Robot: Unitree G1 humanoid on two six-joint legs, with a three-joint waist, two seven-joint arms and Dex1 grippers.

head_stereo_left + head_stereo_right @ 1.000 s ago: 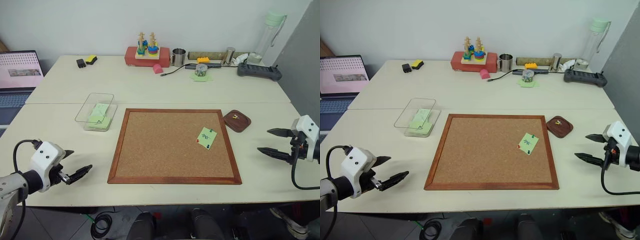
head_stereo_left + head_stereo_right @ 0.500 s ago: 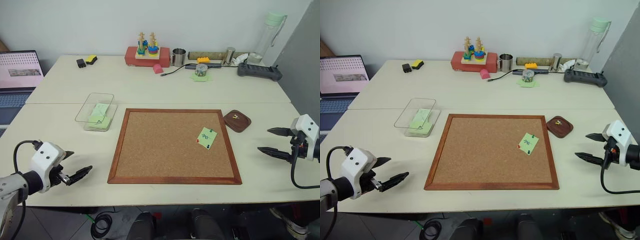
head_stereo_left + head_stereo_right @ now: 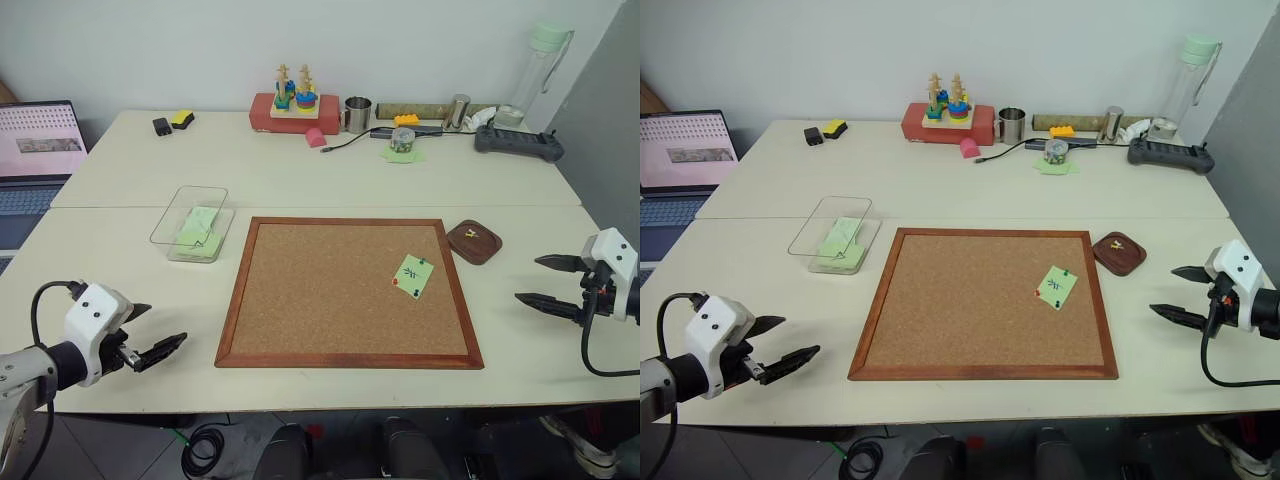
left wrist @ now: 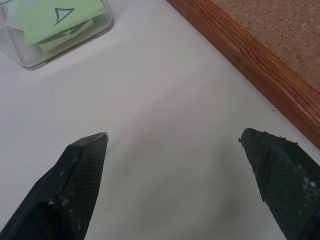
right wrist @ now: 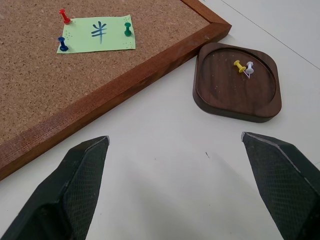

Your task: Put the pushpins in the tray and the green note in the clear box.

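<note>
From the head views, a pale worktop (image 3: 330, 180) carries a wood-framed cork board (image 3: 348, 291) at its middle. The green note (image 3: 413, 273) lies pinned flat on the board's right part, close to the frame's right side. Just off the board's far right corner sits the tray (image 3: 474, 241), flat on the worktop and right up against the frame. The clear box (image 3: 192, 222) stands off the board's far left corner, with pale green paper slips inside. The left hand (image 3: 146, 336) hovers over the near left of the worktop, fingers spread wide and holding nothing. The right hand (image 3: 540, 282) hovers at the right edge, nearer than the tray, likewise spread wide and empty. A laptop (image 3: 35, 150) sits at the far left.

The left wrist view shows the left hand's two black fingers (image 4: 75, 185) wide apart over bare worktop, the clear box's corner ahead and the board's wooden frame off to one side.

The right wrist view shows the right hand's fingers (image 5: 80, 185) wide apart over bare worktop. Ahead, the green note bears a dark scribble and is held by the pushpins (image 5: 64, 16): one red, one blue, one green. The tray holds a yellow pin (image 5: 240, 66) and a white pin (image 5: 249, 68) touching each other.
</note>
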